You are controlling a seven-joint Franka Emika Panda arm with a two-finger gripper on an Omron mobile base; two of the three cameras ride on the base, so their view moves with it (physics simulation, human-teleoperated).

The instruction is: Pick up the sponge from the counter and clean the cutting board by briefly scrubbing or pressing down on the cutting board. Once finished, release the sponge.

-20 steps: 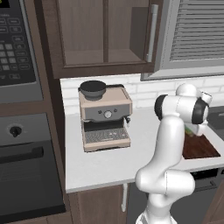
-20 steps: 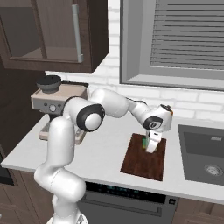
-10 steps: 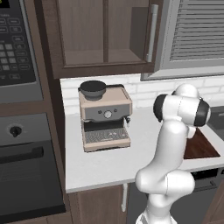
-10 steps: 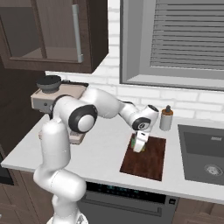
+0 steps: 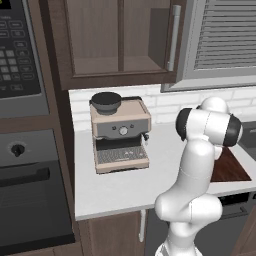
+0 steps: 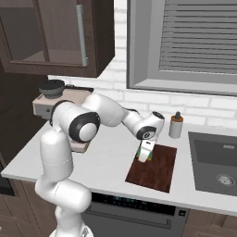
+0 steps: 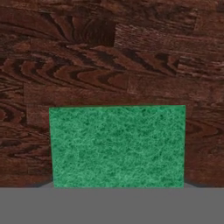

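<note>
My gripper (image 6: 145, 156) is shut on the sponge (image 6: 143, 157), holding it down at the left edge of the cutting board (image 6: 157, 170). In the hand view the sponge's green face (image 7: 117, 146) sits low in the picture with the dark wood grain of the cutting board (image 7: 109, 57) close behind it. The sponge covers the fingertips there. I cannot tell whether the sponge touches the wood. In the left base view a corner of the cutting board (image 5: 231, 169) shows behind my arm. The board lies on the light counter (image 6: 104, 162).
A beige coffee machine (image 5: 120, 134) stands at the back left of the counter, also seen as the coffee machine (image 6: 52, 100) behind my arm. A small soap bottle (image 6: 175, 125) stands behind the board. The dark sink (image 6: 216, 163) lies right of it.
The gripper has carried the sponge leftward across the cutting board, from its right part to its left edge, and a little lower. It has stayed shut on the sponge throughout.
</note>
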